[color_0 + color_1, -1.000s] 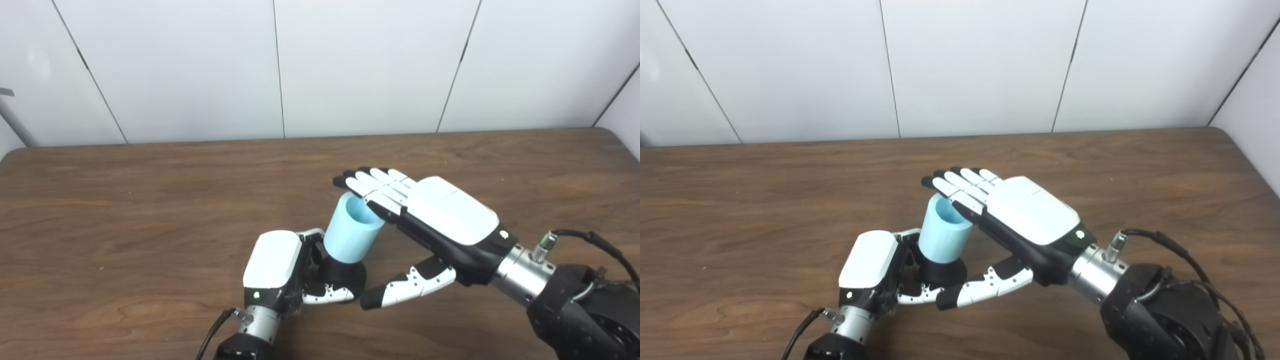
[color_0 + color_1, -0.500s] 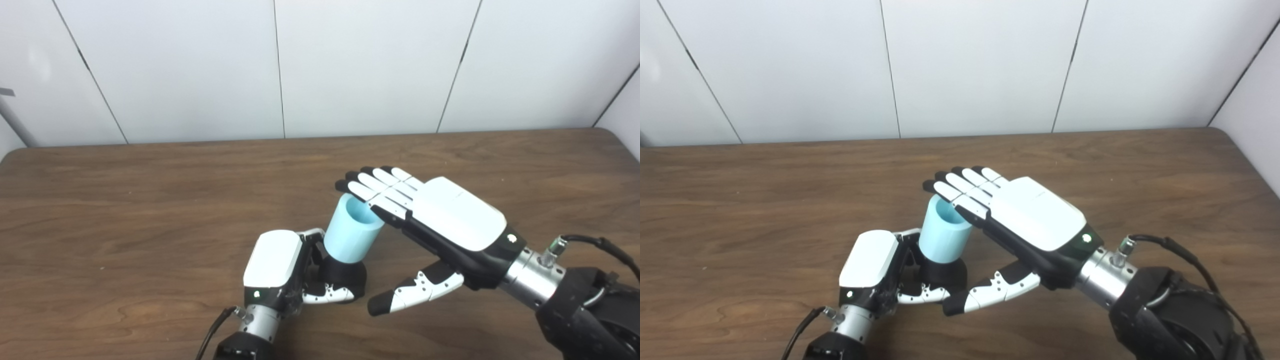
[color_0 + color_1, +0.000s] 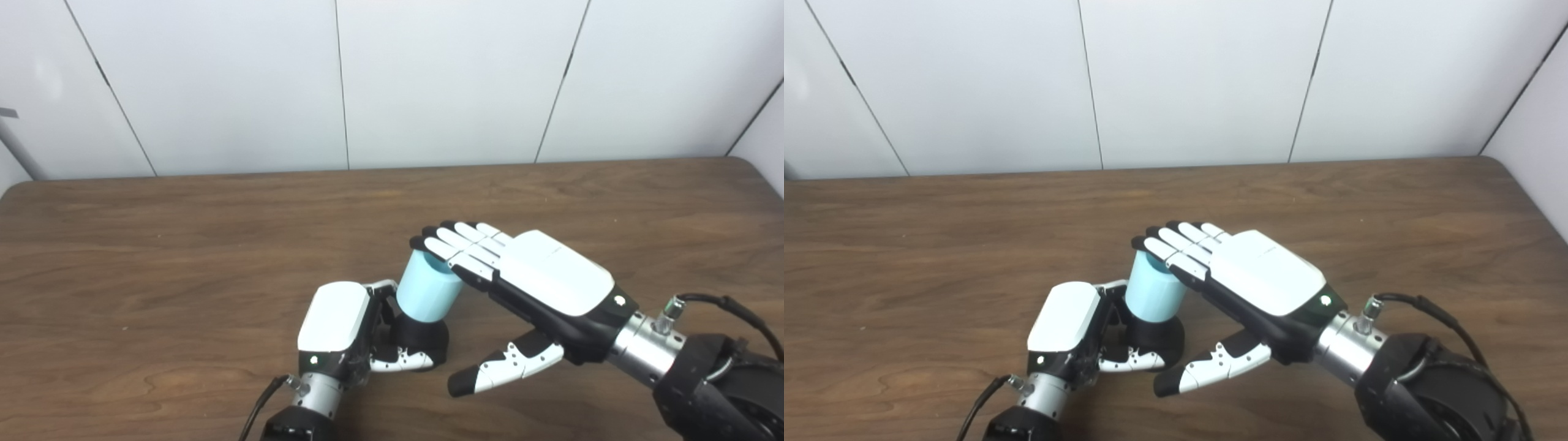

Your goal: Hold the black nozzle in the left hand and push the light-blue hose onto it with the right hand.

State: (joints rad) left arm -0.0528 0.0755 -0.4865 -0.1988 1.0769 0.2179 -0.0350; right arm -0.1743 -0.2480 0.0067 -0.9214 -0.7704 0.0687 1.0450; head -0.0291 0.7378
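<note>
The black nozzle (image 3: 421,340) stands on the wooden table (image 3: 184,257), and my left hand (image 3: 343,331) is shut around its base. The light-blue hose (image 3: 427,291), a short wide tube, sits upright on top of the nozzle, tilted a little to the right. My right hand (image 3: 520,282) is flat and open, and its fingers (image 3: 456,248) lie across the hose's top opening and cover it. The thumb (image 3: 502,370) hangs free below, to the right of the nozzle. The same scene shows in the right eye view, with the hose (image 3: 1154,294) under the right hand (image 3: 1249,275).
White wall panels (image 3: 429,79) stand behind the table's far edge. A black cable (image 3: 729,303) runs from the right wrist. A short grey bar (image 3: 18,150) shows on the wall at the far left.
My right hand has come down onto the hose's top. The opening, visible earlier, is now covered, and the hose sits on the nozzle as before. The left hand has not moved.
</note>
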